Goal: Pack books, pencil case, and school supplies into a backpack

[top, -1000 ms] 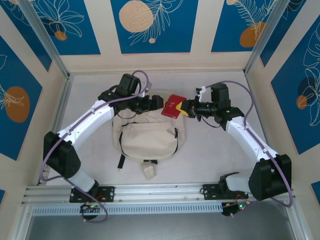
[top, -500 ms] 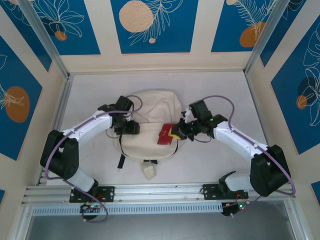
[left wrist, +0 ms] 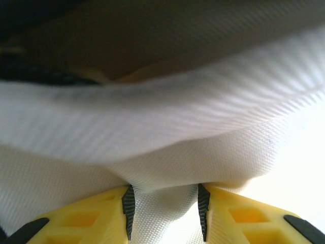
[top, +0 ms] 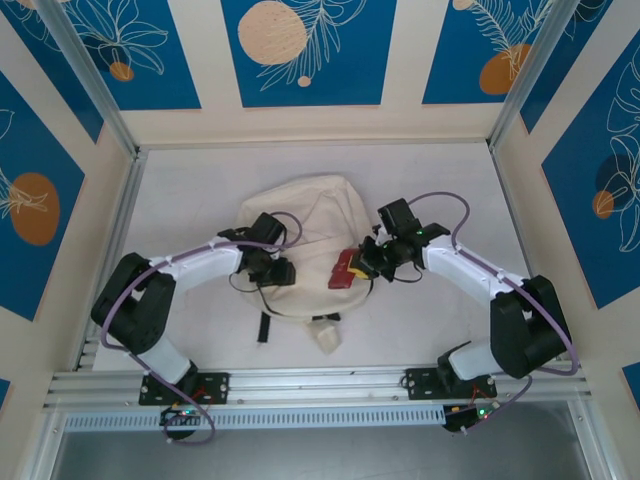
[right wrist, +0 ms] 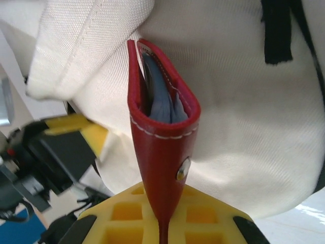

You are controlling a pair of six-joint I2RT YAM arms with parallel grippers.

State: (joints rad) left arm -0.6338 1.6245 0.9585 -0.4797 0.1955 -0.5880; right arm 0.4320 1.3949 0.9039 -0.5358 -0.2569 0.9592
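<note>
Slippage is the main worry: the left gripper (left wrist: 165, 212) is still part open at a fold of the backpack (left wrist: 167, 127), and too thin a bite may pull free, letting the mouth sag shut. The right gripper (right wrist: 162, 216) is clamped on the red pencil case (right wrist: 161, 147), which stands just ahead of its fingers against the cream cloth, below a rolled rim; pushed forward, it could snag that rim instead of entering

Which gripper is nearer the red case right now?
Right. The right gripper clamps the red case against the backpack; the left gripper is part open at the fabric on the bag's opposite side, away from the case.
</note>
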